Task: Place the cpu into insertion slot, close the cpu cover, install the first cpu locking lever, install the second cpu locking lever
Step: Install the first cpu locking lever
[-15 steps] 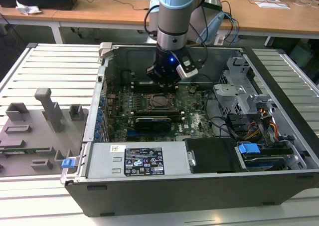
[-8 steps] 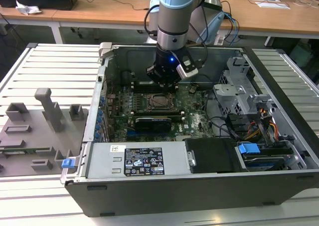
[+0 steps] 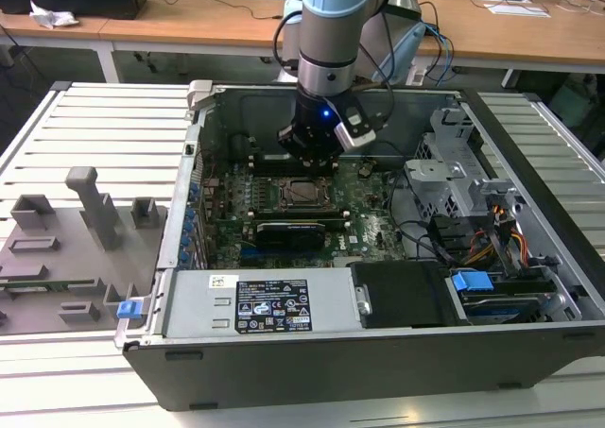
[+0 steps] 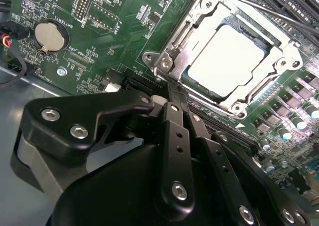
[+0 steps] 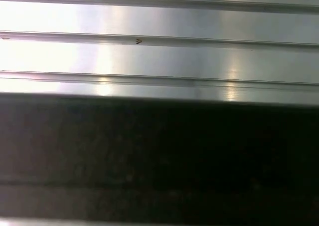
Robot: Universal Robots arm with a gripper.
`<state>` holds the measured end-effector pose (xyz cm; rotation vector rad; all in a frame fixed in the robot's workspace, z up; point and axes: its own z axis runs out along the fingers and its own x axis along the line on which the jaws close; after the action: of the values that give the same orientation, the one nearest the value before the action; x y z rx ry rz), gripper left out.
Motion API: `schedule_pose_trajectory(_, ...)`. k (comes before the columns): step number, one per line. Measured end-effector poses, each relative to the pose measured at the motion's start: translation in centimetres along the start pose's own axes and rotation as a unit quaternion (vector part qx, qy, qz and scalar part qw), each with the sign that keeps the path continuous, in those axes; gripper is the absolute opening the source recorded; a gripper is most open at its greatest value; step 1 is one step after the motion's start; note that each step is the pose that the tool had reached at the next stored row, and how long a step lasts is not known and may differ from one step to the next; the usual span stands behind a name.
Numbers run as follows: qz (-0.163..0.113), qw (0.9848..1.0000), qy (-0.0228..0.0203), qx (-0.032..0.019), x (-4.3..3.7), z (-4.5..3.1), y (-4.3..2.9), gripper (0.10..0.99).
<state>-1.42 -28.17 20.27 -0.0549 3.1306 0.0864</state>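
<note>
While the black gripper (image 4: 178,99) hovered w/ fingers pressed together, empty, the pale silver-grey square cpu (image 4: 230,59) sat in the shiny-rimmed insertion slot (image 3: 304,193), thin silver cpu cover (image 4: 197,24) framing it, prob. to retain it.

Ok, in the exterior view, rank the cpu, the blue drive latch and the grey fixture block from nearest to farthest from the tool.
1. The cpu, just below the tool.
2. The blue drive latch, toward the exterior view's right.
3. The grey fixture block, outside the case on the exterior view's left.
</note>
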Motion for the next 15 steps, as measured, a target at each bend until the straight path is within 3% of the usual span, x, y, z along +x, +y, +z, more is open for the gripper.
schedule_pose_trajectory(6, 0.000, 1.0000, 0.0002, 0.0013, 0.01, 0.05, -0.02, 0.106)
schedule_pose_trajectory(10, 0.000, 1.0000, 0.0001, 0.0011, -0.01, -0.86, 0.02, 0.106)
schedule_pose_trajectory(15, 0.000, 1.0000, 0.0002, 0.0013, 0.01, -0.87, -0.52, 0.106)
